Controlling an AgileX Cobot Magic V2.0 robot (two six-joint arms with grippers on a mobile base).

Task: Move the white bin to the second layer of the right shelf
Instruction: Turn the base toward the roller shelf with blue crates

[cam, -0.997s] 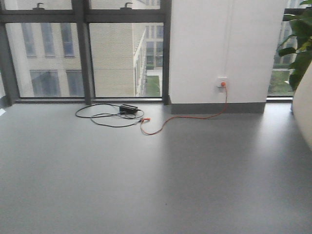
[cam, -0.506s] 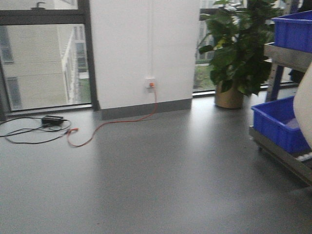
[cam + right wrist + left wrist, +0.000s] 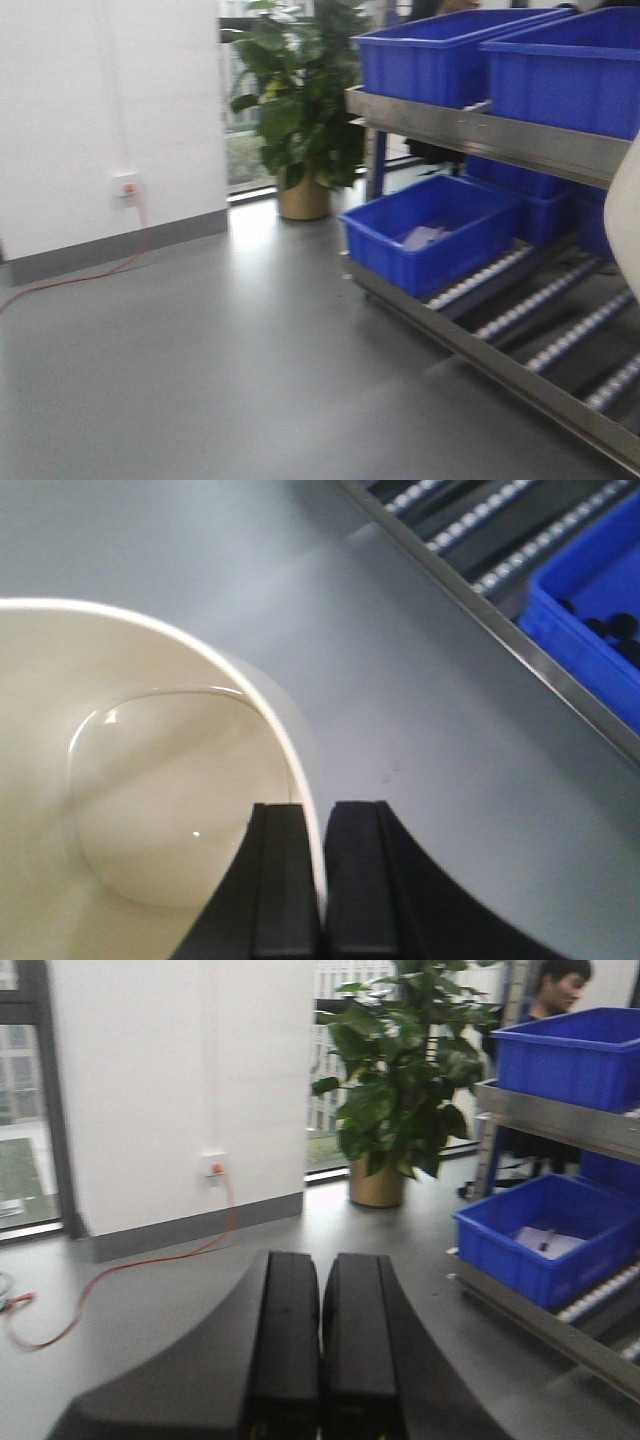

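Since half a second ago the front view has swung right: the window and the black cable coil are gone, and the steel rack (image 3: pixel 480 125) that sat at the right edge now fills the right half.

Grey floor (image 3: pixel 250 380) covers the lower left of the front view. On the rack, two blue crates (image 3: pixel 440 55) stand side by side on the upper level. Below it, the rack level with white rollers (image 3: pixel 545 325) carries another blue crate (image 3: pixel 430 235) at its left end, with bare roller tracks and dark rails to that crate's right. A potted plant (image 3: pixel 300 90) stands by the white wall (image 3: pixel 100 100), left of the rack.

The white bin (image 3: pixel 130 800) is off the rack, with floor between it and the rack's front rail; in the front view only a blurred sliver of it shows at the right edge. The right gripper (image 3: pixel 322 880) pinches the bin's rim, one finger inside the wall and one outside. The left gripper (image 3: pixel 320 1340) is closed and holds nothing, its fingers pressed together.

An orange cable (image 3: pixel 90 275) runs down from the wall socket (image 3: pixel 127 185) to the floor.
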